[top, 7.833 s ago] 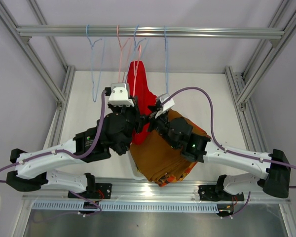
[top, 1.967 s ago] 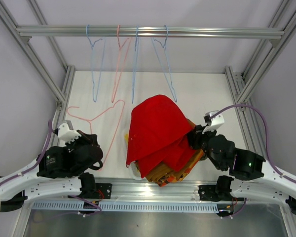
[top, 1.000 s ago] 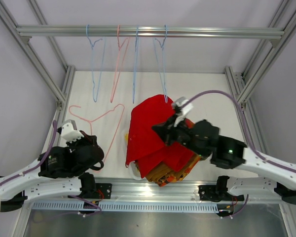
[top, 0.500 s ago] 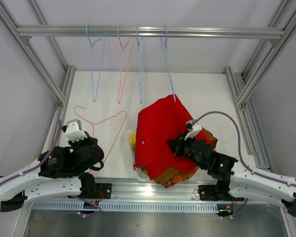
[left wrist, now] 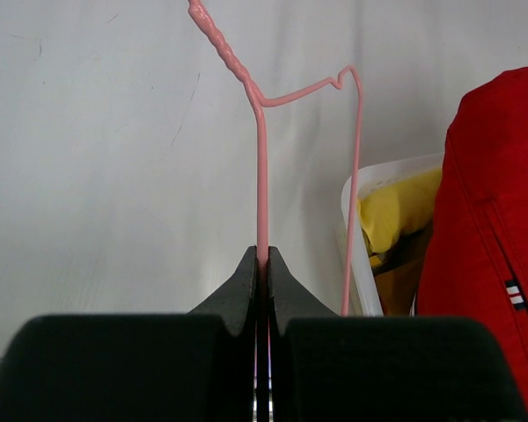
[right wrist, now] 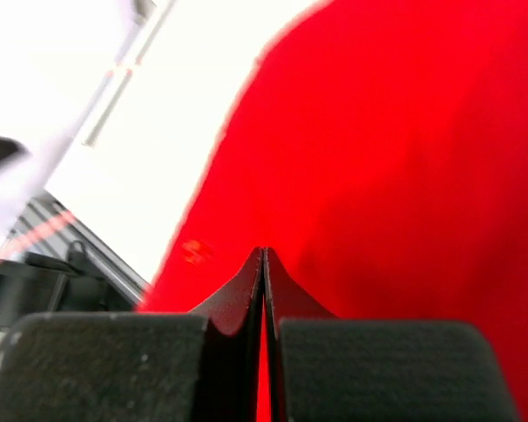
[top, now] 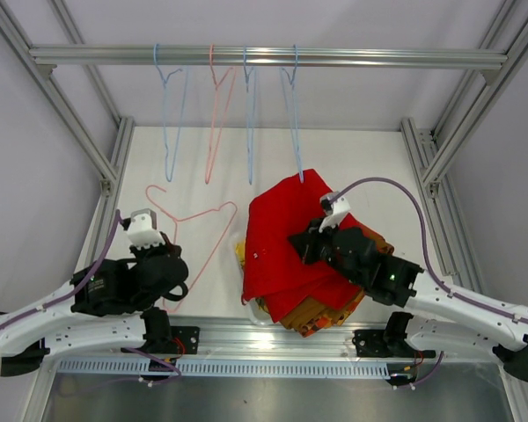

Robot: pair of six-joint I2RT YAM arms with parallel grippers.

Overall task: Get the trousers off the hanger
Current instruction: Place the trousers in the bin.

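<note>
white table (top: 374, 171), aluminium frame (top: 264, 57), red trousers (top: 277, 242)

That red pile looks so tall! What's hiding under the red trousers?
Brown trousers and a yellow pair peek out beneath the red trousers, inside a white basket. The rest of the pile is covered.

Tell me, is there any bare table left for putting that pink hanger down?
Yes. The widest bare patch lies between the trousers pile and the left rail. It reaches to the back left, below the hanging hangers. The front middle is crowded: pile, basket and right arm.
</note>
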